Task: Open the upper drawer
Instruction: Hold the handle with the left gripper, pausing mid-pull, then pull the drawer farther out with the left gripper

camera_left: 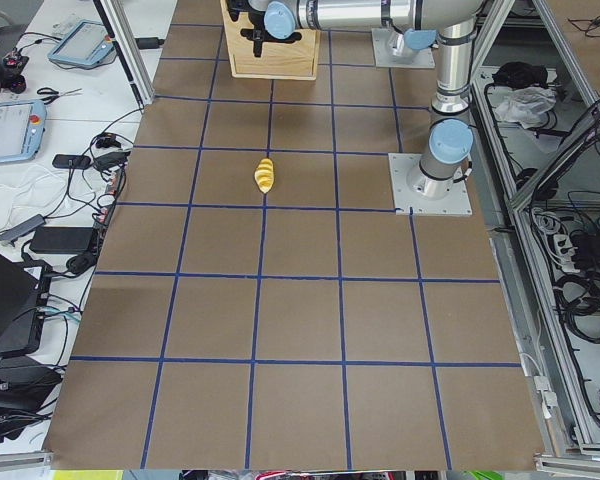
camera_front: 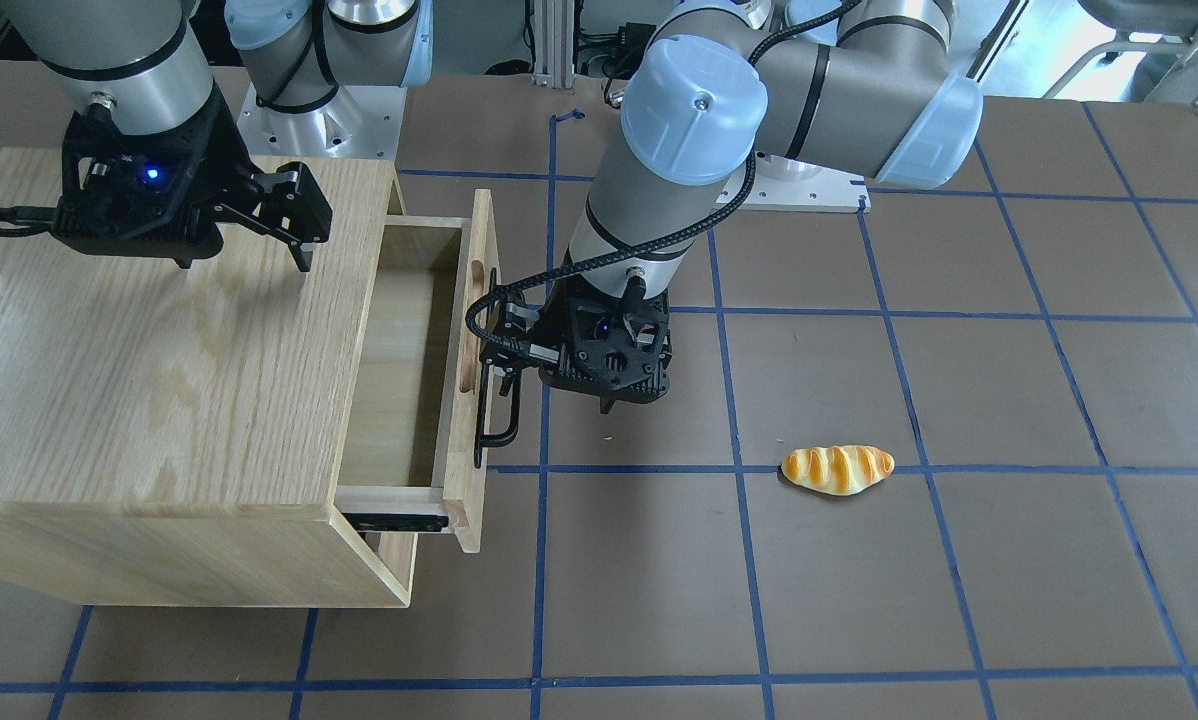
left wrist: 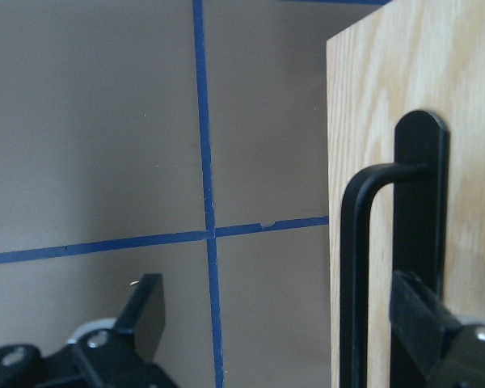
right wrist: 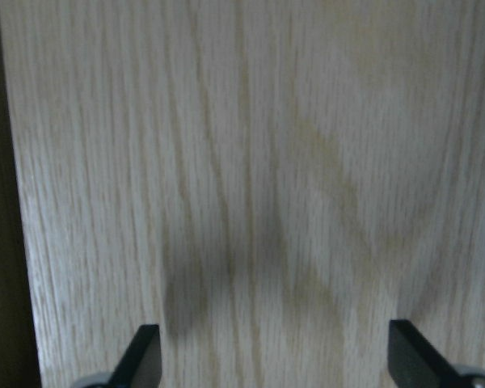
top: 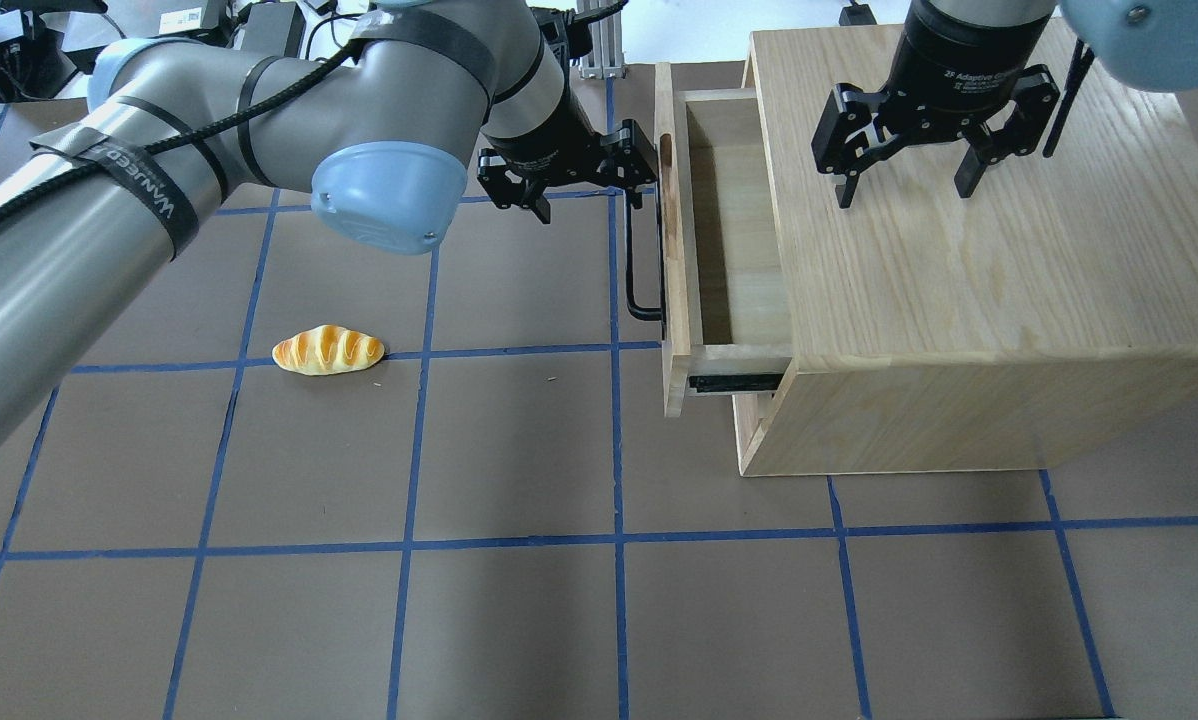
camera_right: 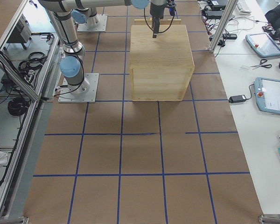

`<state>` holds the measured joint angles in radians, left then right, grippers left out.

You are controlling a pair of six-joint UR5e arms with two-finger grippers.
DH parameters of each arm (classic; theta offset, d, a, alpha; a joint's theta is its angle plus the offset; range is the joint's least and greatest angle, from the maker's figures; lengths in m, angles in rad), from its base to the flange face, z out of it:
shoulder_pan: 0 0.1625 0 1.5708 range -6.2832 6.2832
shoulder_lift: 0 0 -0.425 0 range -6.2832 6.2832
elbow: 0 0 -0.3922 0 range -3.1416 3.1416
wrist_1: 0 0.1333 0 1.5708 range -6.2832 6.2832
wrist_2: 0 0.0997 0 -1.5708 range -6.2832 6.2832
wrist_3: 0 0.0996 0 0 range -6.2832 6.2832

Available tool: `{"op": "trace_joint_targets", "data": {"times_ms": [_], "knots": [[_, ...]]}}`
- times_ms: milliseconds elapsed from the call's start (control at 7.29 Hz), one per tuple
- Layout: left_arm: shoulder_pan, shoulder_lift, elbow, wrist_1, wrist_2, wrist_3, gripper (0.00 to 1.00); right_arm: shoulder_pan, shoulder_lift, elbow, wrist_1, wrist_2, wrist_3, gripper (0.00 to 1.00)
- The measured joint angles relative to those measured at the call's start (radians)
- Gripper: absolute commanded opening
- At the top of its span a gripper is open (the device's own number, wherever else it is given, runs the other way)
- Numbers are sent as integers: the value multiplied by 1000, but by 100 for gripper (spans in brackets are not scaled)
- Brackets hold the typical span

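The upper drawer (camera_front: 404, 350) is pulled partly out of the oak cabinet (camera_front: 139, 350), and its pale plank interior shows in the overhead view (top: 734, 230). Its black bar handle (camera_front: 499, 420) runs along the front panel (left wrist: 372, 121). My left gripper (camera_front: 557, 395) is open at the handle. In the left wrist view the handle bar (left wrist: 354, 275) stands between the fingers, close to the right-hand finger (left wrist: 436, 323). My right gripper (top: 904, 195) is open and empty just above the cabinet top (right wrist: 259, 162).
A bread roll (top: 327, 350) lies on the brown table with blue tape lines, left of the drawer in the overhead view. A black slide rail (top: 734, 381) shows under the drawer's side. The lower drawer front is shut below it.
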<state>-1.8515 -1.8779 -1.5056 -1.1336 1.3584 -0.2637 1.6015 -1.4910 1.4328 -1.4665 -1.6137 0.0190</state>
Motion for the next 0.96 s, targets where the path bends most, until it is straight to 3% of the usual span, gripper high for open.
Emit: {"op": "trace_joint_targets", "data": {"times_ms": [960], "knots": [[3, -12, 0, 1, 51, 9, 100, 0, 0, 0, 0, 0, 0, 100]]}}
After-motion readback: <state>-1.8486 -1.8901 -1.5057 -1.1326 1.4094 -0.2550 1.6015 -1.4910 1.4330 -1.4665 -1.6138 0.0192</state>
